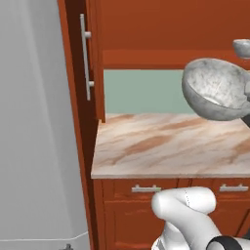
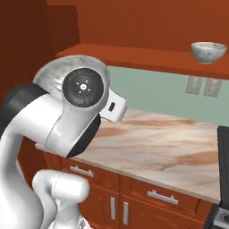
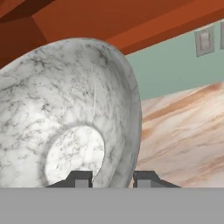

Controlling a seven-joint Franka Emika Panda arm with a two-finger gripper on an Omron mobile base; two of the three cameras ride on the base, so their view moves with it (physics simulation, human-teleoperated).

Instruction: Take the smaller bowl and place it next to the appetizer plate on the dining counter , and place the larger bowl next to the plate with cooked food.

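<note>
My gripper [image 3: 112, 179] is shut on the rim of a grey-white marbled bowl [image 3: 65, 127], one finger inside the wall and one outside. The bowl [image 1: 215, 88] hangs tilted on its side above the wall counter, its mouth facing up and toward the camera in the left base view. In the right base view its grey rim [image 2: 67, 65] peeks over my wrist. A second marbled bowl [image 2: 208, 51] [image 1: 241, 47] stands upright on the cabinet shelf at the upper right. I cannot tell which of the two is the smaller bowl. The dining counter and both plates are out of view.
A beige veined counter [image 1: 171, 146] tops red-brown drawers. A grey fridge [image 1: 34, 122] and a tall cabinet door with a handle [image 1: 86, 56] stand at left. Wall outlets [image 2: 203, 86] sit on the green backsplash. A dark stove edge [image 2: 222, 147] lies at right.
</note>
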